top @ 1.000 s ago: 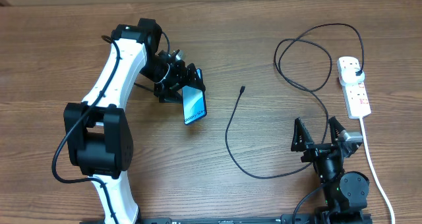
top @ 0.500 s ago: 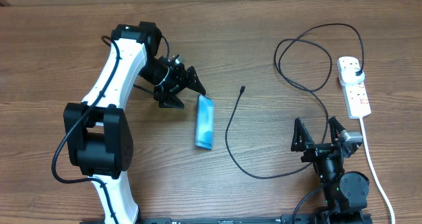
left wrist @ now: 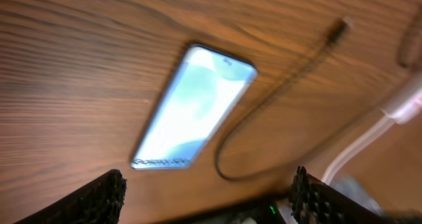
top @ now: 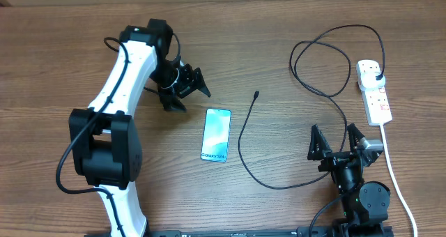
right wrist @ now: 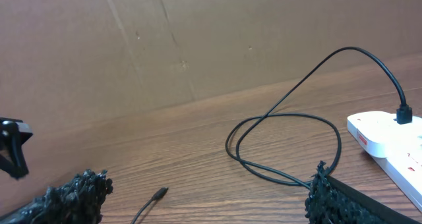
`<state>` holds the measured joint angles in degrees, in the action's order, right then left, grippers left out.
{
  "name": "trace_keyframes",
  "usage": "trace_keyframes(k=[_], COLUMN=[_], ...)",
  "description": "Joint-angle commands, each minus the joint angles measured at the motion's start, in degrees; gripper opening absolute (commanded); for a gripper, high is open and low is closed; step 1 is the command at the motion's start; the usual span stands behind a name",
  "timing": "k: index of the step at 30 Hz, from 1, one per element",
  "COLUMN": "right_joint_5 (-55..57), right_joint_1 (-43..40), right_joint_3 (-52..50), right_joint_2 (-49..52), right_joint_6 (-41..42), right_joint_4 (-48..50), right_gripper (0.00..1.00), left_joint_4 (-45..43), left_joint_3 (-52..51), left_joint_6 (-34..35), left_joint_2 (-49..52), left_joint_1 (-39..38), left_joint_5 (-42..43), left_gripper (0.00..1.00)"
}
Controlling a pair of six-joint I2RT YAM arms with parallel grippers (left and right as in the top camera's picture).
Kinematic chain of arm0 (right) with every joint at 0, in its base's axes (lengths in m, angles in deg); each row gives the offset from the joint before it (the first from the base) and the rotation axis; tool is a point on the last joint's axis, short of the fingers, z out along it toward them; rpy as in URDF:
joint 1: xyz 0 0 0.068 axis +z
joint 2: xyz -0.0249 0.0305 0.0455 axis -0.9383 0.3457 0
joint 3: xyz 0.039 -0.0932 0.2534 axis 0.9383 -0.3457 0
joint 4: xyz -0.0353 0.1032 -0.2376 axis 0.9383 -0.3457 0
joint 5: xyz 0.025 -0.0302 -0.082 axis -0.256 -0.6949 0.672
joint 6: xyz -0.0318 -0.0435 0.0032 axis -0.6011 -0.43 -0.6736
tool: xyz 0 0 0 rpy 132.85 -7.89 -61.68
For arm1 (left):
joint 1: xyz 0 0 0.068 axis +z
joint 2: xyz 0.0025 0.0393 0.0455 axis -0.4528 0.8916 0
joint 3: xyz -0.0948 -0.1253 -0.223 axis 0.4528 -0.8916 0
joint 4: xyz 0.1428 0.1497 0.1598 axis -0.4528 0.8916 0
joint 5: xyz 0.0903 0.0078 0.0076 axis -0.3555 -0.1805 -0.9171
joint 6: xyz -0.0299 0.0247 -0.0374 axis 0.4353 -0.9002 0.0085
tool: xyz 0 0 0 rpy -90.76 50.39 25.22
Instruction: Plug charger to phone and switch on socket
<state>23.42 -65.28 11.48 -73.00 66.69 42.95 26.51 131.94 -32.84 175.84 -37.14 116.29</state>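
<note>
The phone (top: 216, 135) lies flat on the table, light-blue screen up; it also shows in the left wrist view (left wrist: 194, 107). My left gripper (top: 188, 90) is open and empty, up and to the left of the phone, apart from it. The charger cable (top: 244, 143) loops across the table; its connector tip (top: 256, 95) lies free to the right of the phone, and also shows in the right wrist view (right wrist: 160, 194). Its black plug (top: 377, 75) sits in the white socket strip (top: 373, 92) at the far right. My right gripper (top: 339, 142) is open and empty near the front edge.
The socket's thick white cord (top: 391, 169) runs down the right edge of the table toward the front. A brown cardboard wall (right wrist: 165, 39) stands behind the table. The cable's loops (top: 320, 63) lie between the phone area and the socket.
The left gripper held the phone tilted off the table, then let it go. The phone now lies flat, screen up, farther down; the gripper is open and slightly lower than before. The right arm stayed still.
</note>
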Motion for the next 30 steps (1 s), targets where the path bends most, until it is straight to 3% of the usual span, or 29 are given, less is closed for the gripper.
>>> trace_keyframes(k=[1,6,11,20,30], right_joint_5=[0.0,0.0,0.0,0.0,0.0], right_joint_1=[-0.3,-0.3,-0.3,-0.3,-0.3], right_joint_3=[-0.6,-0.6,-0.6,-0.6,-0.6], right_joint_2=[-0.6,-0.6,-0.6,-0.6,-0.6], right_joint_6=[0.2,0.2,0.2,0.2,0.2], right_joint_4=[0.4,0.4,0.4,0.4,0.4], right_gripper=[1.00,1.00,1.00,1.00,1.00], left_joint_4=[-1.0,-2.6,-3.6,-7.3,-14.4], left_joint_3=[1.6,1.6,1.4,-3.5,-13.4], left_joint_6=[6.6,7.0,6.3,-1.6,-2.8], left_joint_2=[-0.5,-0.4,-0.4,-0.4,-0.4], left_joint_1=[-4.2,-11.2,-18.1,-23.2,-23.4], left_joint_5=[-14.5,-26.0,-35.7,-35.4,-34.9], left_gripper=[0.83,0.85,0.96,0.95,0.91])
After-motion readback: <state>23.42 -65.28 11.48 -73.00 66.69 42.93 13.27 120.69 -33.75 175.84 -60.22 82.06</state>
